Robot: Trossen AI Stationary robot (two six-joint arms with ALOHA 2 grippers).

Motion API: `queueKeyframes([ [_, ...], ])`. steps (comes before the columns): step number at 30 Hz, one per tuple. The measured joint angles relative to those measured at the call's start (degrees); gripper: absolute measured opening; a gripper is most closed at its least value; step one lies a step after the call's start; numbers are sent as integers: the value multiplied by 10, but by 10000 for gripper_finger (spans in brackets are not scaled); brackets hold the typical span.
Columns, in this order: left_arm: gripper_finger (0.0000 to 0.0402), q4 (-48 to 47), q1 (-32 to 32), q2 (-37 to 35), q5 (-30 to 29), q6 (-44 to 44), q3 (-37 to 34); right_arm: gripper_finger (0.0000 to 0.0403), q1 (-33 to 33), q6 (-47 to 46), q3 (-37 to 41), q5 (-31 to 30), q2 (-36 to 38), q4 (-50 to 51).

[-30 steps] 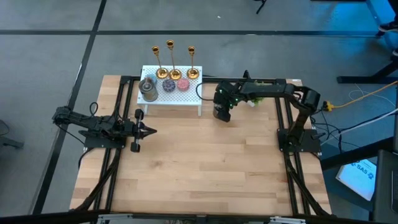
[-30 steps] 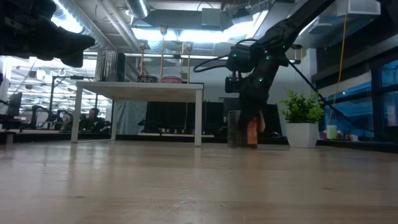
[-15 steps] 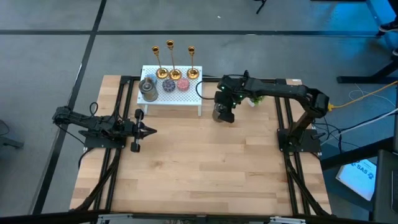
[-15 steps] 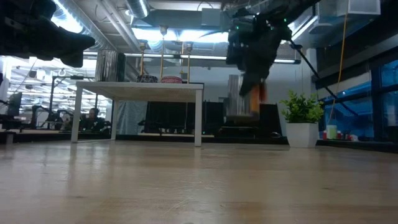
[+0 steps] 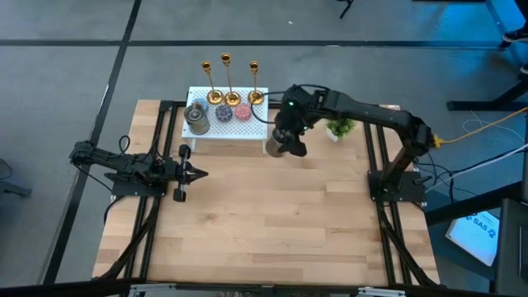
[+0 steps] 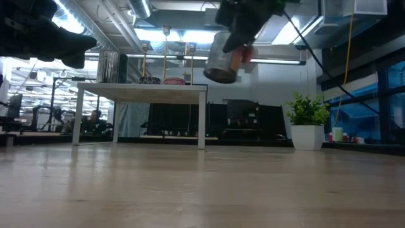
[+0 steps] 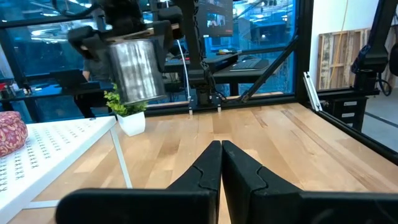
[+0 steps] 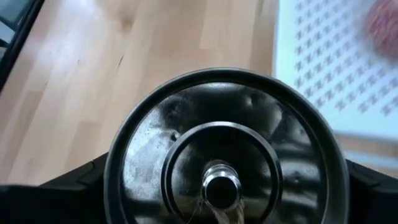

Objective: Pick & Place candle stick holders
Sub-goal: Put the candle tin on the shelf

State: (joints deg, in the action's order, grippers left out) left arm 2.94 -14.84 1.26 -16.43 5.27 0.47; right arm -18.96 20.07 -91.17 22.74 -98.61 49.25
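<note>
Three gold candle stick holders stand by their round bases along the far edge of a small white stand; they also show in the low view. My right gripper is shut on a silver tin, held in the air beside the stand's right end. The tin also shows in the low view and the left wrist view. My left gripper is shut and empty at the table's left, with its fingertips together in its wrist view. My right gripper pinches the tin between its two fingers, one on each outer side by the top rim. The fingers come from above, pointing down. The tin hangs below them, lifted clear of the table and tilted, about level with the stand's top.
On the stand are a second silver tin and small round discs. A small potted plant stands at the far right. The wooden table stretches toward the near edge.
My right gripper has risen from the table with the silver tin and gone toward the white stand, to the table's left. The tin stood on the wood a second ago; now it is lifted clear and tilted.
</note>
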Motion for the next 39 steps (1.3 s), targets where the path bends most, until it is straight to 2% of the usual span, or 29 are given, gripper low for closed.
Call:
queueKeyframes([
  [8,8,0,0,0,0,0,0,355,0,37,-110,-6,-78,2],
  [14,6,0,0,0,0,0,0,355,-2,44,-198,-66,-139,16],
  [18,8,0,0,0,0,0,0,355,-10,51,-230,-95,-167,27],
  [35,6,0,0,0,0,0,0,355,-29,78,-238,-90,-181,15],
  [39,8,0,0,0,0,0,0,385,-29,100,-238,-93,-187,-20],
])
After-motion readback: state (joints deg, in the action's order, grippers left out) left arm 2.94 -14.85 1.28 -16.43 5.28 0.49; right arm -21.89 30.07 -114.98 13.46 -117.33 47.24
